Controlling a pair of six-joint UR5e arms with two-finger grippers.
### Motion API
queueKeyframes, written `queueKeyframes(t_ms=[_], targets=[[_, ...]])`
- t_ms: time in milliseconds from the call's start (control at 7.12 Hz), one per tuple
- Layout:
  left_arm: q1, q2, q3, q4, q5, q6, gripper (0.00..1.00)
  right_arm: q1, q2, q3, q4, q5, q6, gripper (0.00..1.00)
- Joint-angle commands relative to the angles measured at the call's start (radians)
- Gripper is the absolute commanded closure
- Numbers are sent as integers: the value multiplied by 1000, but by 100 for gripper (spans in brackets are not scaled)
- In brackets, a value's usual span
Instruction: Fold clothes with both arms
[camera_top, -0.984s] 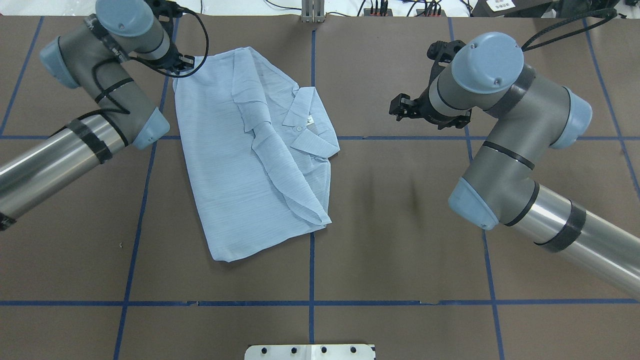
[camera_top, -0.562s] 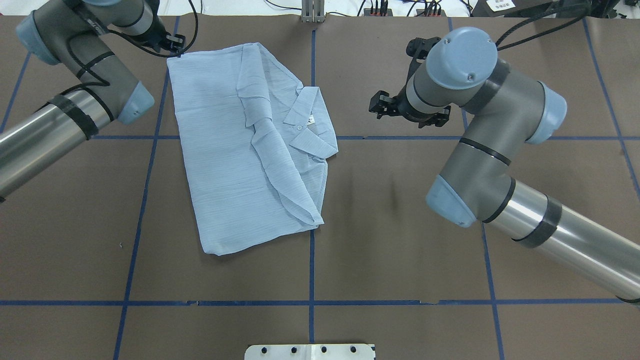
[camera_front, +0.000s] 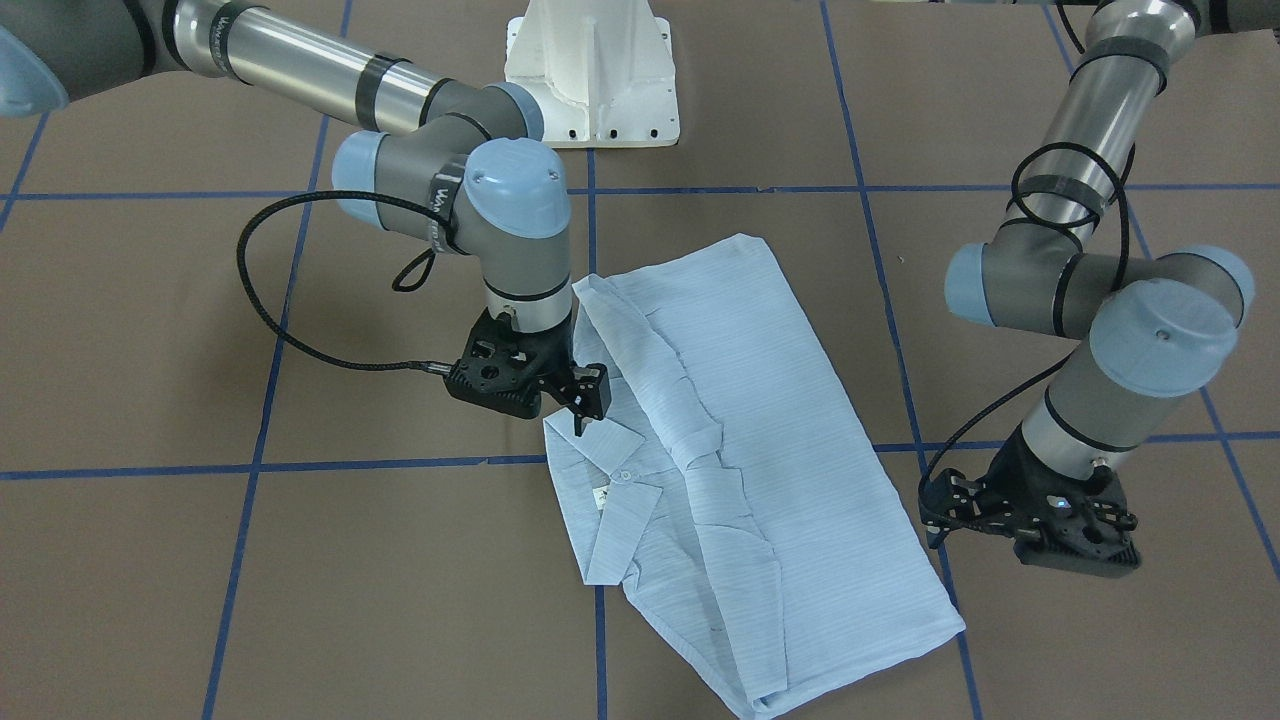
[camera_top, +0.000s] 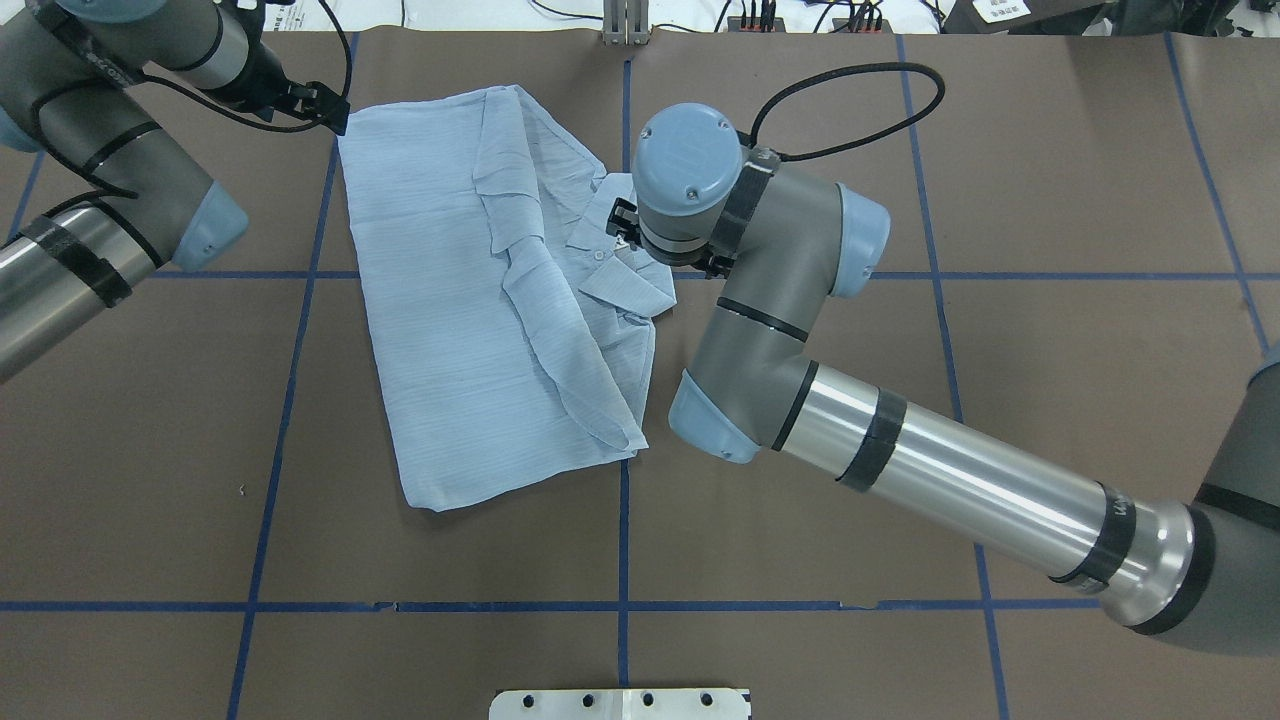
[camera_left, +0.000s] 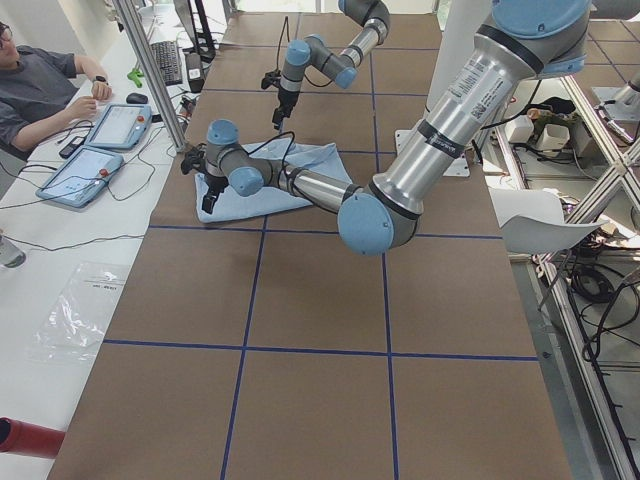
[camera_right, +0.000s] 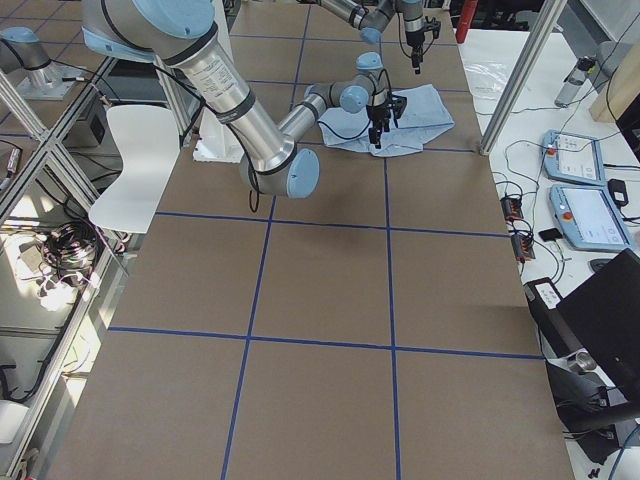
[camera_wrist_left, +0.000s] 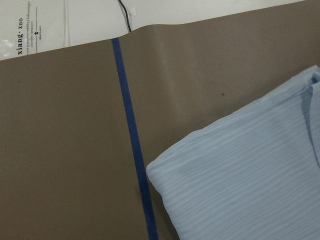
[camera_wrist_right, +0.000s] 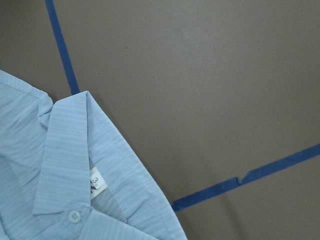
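- Overhead exterior view: the shirt (camera_top: 470, 330) lies folded and flat on the brown surface (camera_top: 894, 538), between the two hands. It sits closer to the right hand, with its collar on that side.
- The left hand (camera_top: 325, 108) hangs just beside the shirt's far corner, off the cloth. It is released, its fingers apart and grasping nothing.
- Left wrist view: that corner lies loose on the surface beneath the hand, its edge next to a strip of blue tape (camera_wrist_left: 129, 130).
- Front-facing view: the right hand (camera_front: 580, 405) points down at a slight tilt over the collar's edge, with its arm reaching in across the surface. It is released and has no cloth in it. I cannot tell whether a fingertip touches the fabric.
- Right wrist view: below the hand are the collar (camera_wrist_right: 65, 165), a white button (camera_wrist_right: 74, 215) and a small label (camera_wrist_right: 98, 182). Bare surface lies beyond them.
- Folded flaps run across the shirt's middle, between the collar and the opposite edge.
- Exterior left view: a person (camera_left: 40, 90) sits at a side desk, well apart from both hands.
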Motion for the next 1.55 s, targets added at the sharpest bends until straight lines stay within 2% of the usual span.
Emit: queueKeyframes(t_ms=[0,141,562,703,843,984,1405], targets=[[6,3,-15,-2,-4,-33,0,-32,21,-106,88,-29,52,10],[10,3,-18,-2,-4,-35,0,-41,15,-108,88,-30,53,15],[14,3,-20,-2,-4,-52,0,-55,2,-107,82,-30,61,17],[14,3,-20,-2,-2,-52,0,-58,2,-107,84,-30,66,27],[14,3,-20,-2,-2,-52,0,-58,4,-107,90,-30,98,79],[12,3,-20,-2,-1,-52,0,-58,8,-105,91,-30,119,100],[14,3,-20,-2,-1,-52,0,-56,-1,-84,91,-27,119,100]])
